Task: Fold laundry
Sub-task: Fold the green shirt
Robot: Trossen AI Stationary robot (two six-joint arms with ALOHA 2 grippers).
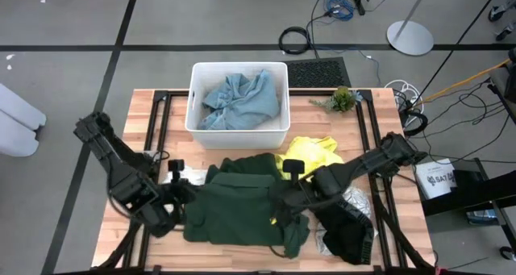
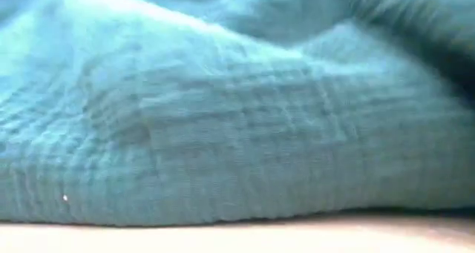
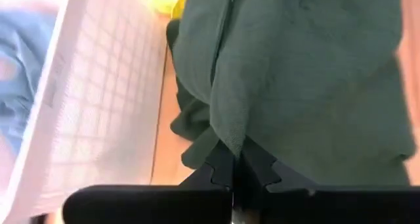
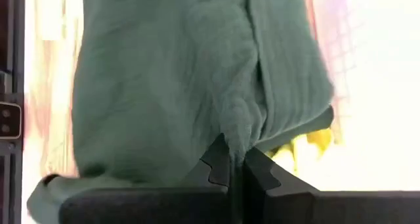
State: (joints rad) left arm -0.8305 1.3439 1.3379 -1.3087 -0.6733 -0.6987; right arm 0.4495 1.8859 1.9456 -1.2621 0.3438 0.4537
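Note:
A dark green garment [image 1: 242, 209] lies spread across the middle of the wooden table, and it fills the low view [image 2: 237, 112]. My left gripper [image 1: 185, 196] is shut on its left side, which also shows in the left wrist view [image 3: 233, 159]. My right gripper [image 1: 284, 201] is shut on its right side, which also shows in the right wrist view [image 4: 236, 159]. A bright yellow cloth [image 1: 312, 154] lies partly under the green one. A black cloth [image 1: 347, 233] and a grey-white patterned cloth [image 1: 356, 201] lie at the right. A light blue cloth [image 1: 240, 97] lies in the white tub. My left gripper pinches a bunched fold of the green garment [image 3: 228, 135] between its two fingers, at the garment's left side. The fingers come from the table's left. The cloth runs away from the fingertips in a ridge. My right gripper pinches a gathered fold of the green garment [image 4: 237, 135] between its two fingers, at the garment's right side, in front of the yellow cloth. The fingers come from the table's right. The cloth bunches at the fingertips.
The rigid white tub [image 1: 193, 106] stands at the table's far middle, close to the green garment's far edge. A small green plant [image 1: 343, 99] lies at the far right. Black rails [image 1: 157, 134] run along the table's left and right sides.

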